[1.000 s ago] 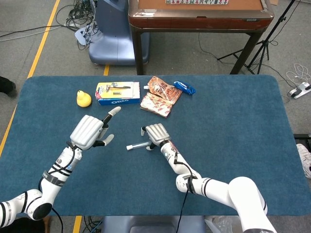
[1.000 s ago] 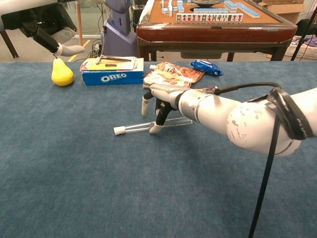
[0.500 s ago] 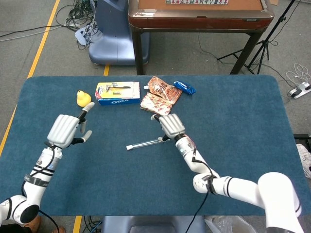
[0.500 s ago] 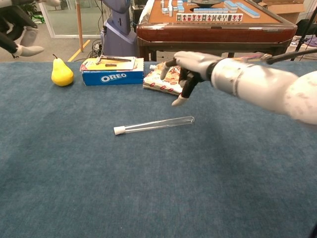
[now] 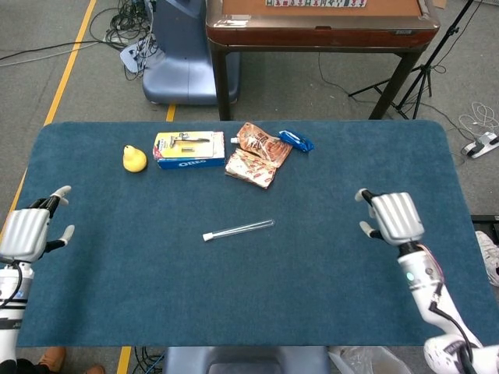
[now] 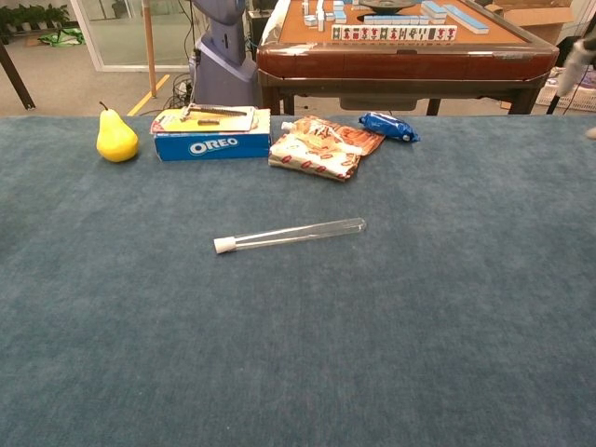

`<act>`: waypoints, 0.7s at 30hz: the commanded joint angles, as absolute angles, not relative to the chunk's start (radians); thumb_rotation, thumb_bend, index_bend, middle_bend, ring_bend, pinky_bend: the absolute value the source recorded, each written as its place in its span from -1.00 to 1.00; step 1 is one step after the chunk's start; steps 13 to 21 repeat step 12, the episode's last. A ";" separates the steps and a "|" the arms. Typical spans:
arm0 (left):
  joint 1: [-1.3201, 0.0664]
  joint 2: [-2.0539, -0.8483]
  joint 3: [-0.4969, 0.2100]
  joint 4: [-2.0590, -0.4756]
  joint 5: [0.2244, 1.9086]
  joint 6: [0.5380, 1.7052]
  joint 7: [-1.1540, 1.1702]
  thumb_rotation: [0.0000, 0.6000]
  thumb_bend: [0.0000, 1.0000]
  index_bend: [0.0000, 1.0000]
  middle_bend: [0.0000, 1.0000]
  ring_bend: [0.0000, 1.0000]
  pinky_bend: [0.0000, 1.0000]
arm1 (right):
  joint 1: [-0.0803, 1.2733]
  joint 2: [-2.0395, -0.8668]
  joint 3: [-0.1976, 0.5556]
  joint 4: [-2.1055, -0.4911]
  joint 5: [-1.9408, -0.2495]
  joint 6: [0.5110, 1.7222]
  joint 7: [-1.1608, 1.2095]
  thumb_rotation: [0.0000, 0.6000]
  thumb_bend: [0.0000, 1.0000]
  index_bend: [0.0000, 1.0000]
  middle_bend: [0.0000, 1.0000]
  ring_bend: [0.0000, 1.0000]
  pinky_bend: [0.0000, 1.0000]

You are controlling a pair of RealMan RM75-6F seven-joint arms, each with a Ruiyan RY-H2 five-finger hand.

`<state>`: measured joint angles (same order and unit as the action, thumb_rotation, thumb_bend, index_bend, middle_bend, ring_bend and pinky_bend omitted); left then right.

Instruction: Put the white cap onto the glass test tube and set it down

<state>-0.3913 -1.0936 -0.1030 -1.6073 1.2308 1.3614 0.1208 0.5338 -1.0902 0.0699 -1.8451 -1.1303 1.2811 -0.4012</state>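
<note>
The glass test tube (image 5: pixel 242 228) (image 6: pixel 296 234) lies flat in the middle of the blue table, its white cap (image 5: pixel 207 236) (image 6: pixel 224 245) fitted on the left end. Nothing touches it. In the head view my left hand (image 5: pixel 30 231) hovers at the table's left edge, fingers apart and empty. Far to the right hangs my right hand (image 5: pixel 392 217), also empty with its fingers spread. In the chest view only a sliver of a right fingertip (image 6: pixel 579 54) shows at the right edge.
A yellow pear (image 5: pixel 134 159), an Oreo box (image 5: pixel 189 149), a snack bag (image 5: pixel 257 154) and a blue packet (image 5: pixel 296 140) line the far side of the table. A wooden mahjong table (image 5: pixel 320 23) stands behind it.
Both hands drew back from the tube, the left to the left edge and the right to the far right. The capped tube stays lying where it was released.
</note>
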 commanded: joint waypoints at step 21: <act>-0.210 -1.127 -0.016 -1.612 1.358 1.556 0.157 1.00 -0.40 -0.69 -0.40 -0.42 -0.26 | 0.199 -1.030 -0.073 -1.829 -1.341 1.590 -0.273 1.00 -0.49 -0.19 0.14 0.15 0.64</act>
